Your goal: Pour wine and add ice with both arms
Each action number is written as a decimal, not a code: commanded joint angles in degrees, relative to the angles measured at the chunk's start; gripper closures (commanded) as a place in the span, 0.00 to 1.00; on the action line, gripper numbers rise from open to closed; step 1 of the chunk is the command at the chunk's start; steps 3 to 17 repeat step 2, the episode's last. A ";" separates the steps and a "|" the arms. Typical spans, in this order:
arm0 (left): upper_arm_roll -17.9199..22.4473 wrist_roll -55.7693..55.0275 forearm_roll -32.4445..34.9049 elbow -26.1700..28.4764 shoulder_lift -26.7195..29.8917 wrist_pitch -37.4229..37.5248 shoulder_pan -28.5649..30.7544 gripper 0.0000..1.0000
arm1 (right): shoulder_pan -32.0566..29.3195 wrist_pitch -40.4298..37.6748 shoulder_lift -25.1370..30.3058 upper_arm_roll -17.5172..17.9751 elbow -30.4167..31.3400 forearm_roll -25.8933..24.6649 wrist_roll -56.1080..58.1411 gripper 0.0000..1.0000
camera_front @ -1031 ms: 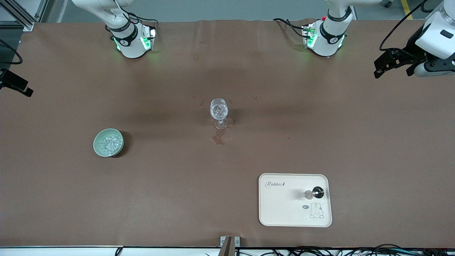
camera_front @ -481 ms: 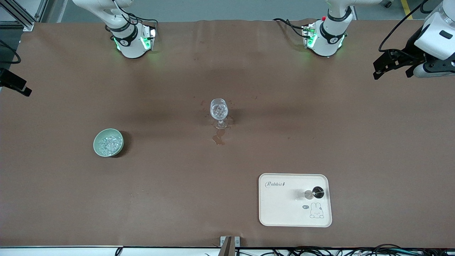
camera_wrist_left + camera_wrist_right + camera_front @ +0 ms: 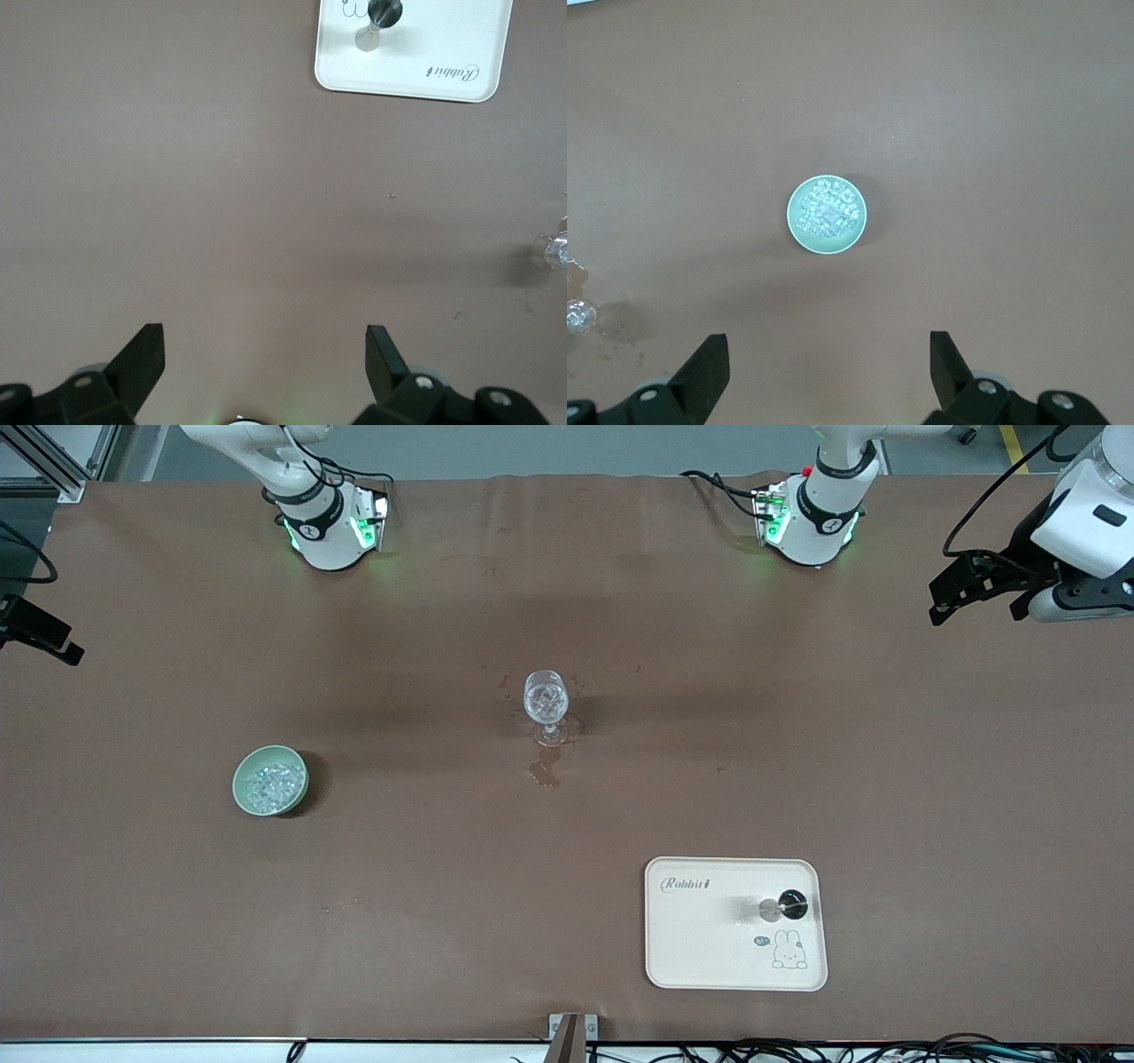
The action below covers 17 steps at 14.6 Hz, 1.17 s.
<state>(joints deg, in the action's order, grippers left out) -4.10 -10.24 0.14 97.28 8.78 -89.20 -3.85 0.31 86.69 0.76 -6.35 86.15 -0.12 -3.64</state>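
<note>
A: Status? Both arms wait, raised: left gripper (image 3: 264, 354) over the worktop (image 3: 797, 735) at the left arm's end, right gripper (image 3: 828, 359) above the pale green bowl (image 3: 270, 780); fingers wide open, empty.

B: Ice (image 3: 268, 785) sits in that bowl; some appears in the stemmed glass (image 3: 546, 701) already. Next: probably descend, align, grasp.

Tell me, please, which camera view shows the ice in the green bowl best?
The right wrist view: it looks straight down on the ice, separate chunks visible. The front view shows it small. The left wrist view misses it.
</note>
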 commanded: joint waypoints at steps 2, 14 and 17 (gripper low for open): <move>0.05 0.57 0.13 -1.57 -0.69 0.79 0.60 0.00 | -1.11 0.32 1.35 1.07 0.34 -0.23 0.48 0.00; 0.05 0.57 0.13 -1.57 -0.69 0.79 0.60 0.00 | -1.11 0.32 1.35 1.07 0.34 -0.23 0.48 0.00; 0.05 0.57 0.13 -1.57 -0.69 0.79 0.60 0.00 | -1.11 0.32 1.35 1.07 0.34 -0.23 0.48 0.00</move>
